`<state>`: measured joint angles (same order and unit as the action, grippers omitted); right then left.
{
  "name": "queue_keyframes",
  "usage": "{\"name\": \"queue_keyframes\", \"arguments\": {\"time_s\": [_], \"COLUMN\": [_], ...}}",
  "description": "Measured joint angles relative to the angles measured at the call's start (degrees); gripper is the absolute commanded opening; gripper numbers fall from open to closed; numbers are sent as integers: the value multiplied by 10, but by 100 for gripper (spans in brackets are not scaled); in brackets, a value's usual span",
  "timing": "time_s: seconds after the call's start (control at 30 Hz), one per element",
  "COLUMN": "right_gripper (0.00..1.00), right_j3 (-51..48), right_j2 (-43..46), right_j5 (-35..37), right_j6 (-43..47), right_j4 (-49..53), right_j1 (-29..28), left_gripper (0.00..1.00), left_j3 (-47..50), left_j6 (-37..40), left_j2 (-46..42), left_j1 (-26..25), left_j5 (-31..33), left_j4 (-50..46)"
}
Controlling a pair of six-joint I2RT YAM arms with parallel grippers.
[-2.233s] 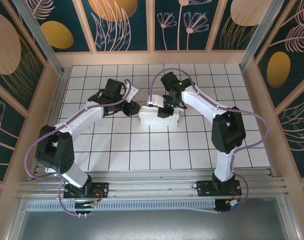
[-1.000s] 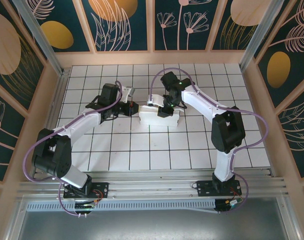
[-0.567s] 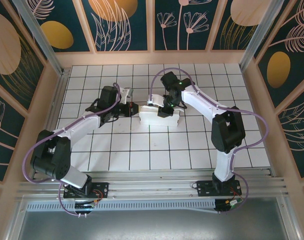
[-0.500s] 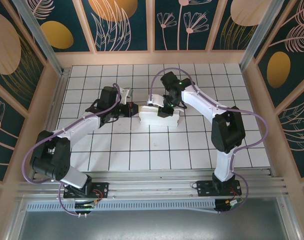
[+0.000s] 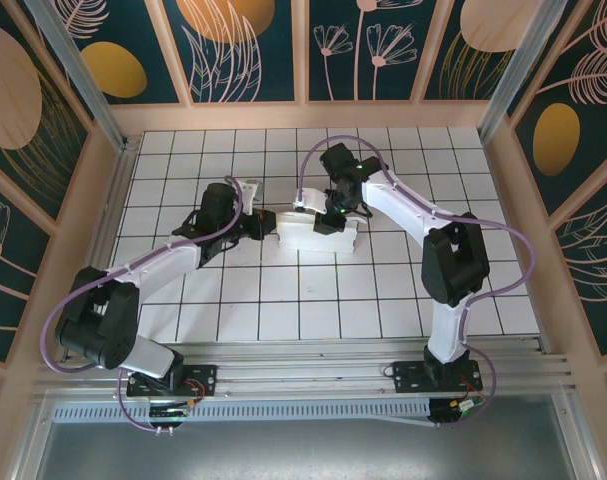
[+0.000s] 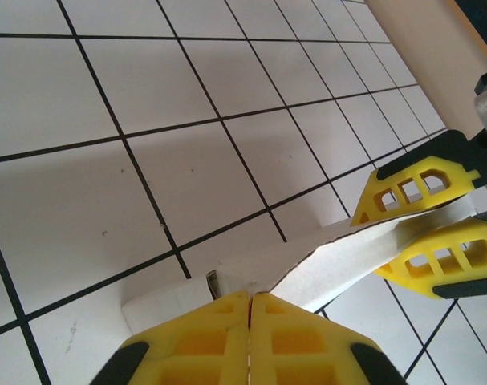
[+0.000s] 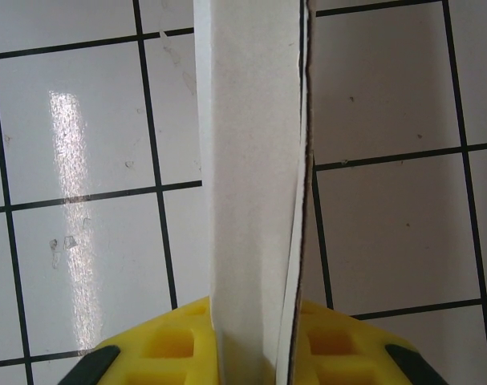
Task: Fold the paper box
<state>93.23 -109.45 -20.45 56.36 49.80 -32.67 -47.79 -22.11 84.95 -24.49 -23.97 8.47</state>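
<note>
**Both claws at the paper box, mid-surface**

The left claw is clenched, its yellow fingertips pressed flat together with nothing between them, and it sits right at the left end of the paper box. Seen from the left wrist, a torn-looking cardboard edge of the box curves away just past those tips.

The right claw is grasping the box from above. Its ribbed yellow fingers pinch a thin upright panel, and from the right wrist that panel runs straight out from between the fingers, a second layer lying close along its right side.

The box lies in the middle of the surface, slightly toward the far side, as a low white oblong of matt, unmarked cardboard. Its inside is hidden by the right arm.

Bare glossy white tiles with black grid lines spread around the box on every side, widest toward the near edge. A pale wooden rim borders the surface, well apart from the box.
</note>
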Motion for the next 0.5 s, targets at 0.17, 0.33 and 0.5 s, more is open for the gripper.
{"name": "queue_keyframes", "arguments": {"time_s": [0.17, 0.33, 0.5], "right_gripper": [18, 18, 18], "right_j3": [-3, -11, -13], "right_j2": [0, 5, 7], "right_j5": [1, 10, 13], "right_j6": [0, -2, -2], "right_j4": [-3, -17, -21], "right_j1": [-2, -5, -7], "left_gripper": [43, 45, 46], "left_j3": [32, 50, 49], "left_j6": [-5, -17, -67], "left_j2": [-12, -33, -94], "left_j1": [5, 6, 6], "left_j5": [2, 7, 37], "left_j4": [11, -30, -31]}}
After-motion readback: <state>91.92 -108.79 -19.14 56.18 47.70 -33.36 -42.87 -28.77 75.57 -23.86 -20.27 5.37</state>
